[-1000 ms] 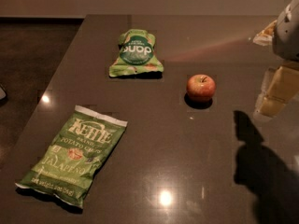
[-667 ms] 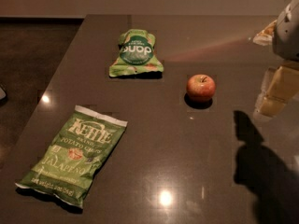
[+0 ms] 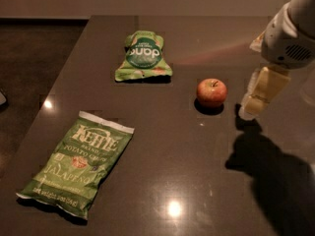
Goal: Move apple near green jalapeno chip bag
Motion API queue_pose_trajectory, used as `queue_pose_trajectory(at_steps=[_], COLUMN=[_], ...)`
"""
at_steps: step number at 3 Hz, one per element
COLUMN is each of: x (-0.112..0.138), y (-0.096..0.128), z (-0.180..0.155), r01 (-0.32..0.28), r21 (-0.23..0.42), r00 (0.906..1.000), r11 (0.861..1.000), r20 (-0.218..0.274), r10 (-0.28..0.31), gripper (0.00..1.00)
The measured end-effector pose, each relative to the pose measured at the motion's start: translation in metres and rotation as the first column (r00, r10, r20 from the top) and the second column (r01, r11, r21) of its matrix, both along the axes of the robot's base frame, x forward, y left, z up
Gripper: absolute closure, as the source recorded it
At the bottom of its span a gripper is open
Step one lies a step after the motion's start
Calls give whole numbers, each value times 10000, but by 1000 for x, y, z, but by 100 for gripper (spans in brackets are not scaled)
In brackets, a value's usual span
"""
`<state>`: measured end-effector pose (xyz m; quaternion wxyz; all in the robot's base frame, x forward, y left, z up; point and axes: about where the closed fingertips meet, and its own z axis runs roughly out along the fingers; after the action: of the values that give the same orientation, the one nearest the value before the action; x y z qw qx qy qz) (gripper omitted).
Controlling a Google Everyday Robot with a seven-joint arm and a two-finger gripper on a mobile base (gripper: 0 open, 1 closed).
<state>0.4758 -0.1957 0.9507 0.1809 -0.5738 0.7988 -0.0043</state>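
The small red apple [image 3: 212,92] sits upright on the dark table [image 3: 187,181], right of centre. The long light-green Kettle jalapeno chip bag [image 3: 78,163] lies flat at the front left, far from the apple. My gripper [image 3: 257,98] hangs from the white arm at the right edge. It is just to the right of the apple, well above the table and apart from the apple. It holds nothing that I can see.
A smaller squat green pouch with a dark round label [image 3: 142,57] lies at the back, left of the apple. The table's left edge runs diagonally, with dark floor [image 3: 29,58] beyond it. The arm's shadow [image 3: 275,166] falls on the front right.
My gripper has moved left toward the apple. The apple and both bags have not moved.
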Motion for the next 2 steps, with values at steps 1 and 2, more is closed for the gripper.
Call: queue_pose_trajectory(at_steps=[1, 2], x=[23, 46], y=[15, 25], z=[-20, -37], r01=[208, 399], r21=[602, 1107], r00=[9998, 9991], r11=[9980, 9931], r20=[-10, 84], r10=[-208, -411], gripper=[0, 0])
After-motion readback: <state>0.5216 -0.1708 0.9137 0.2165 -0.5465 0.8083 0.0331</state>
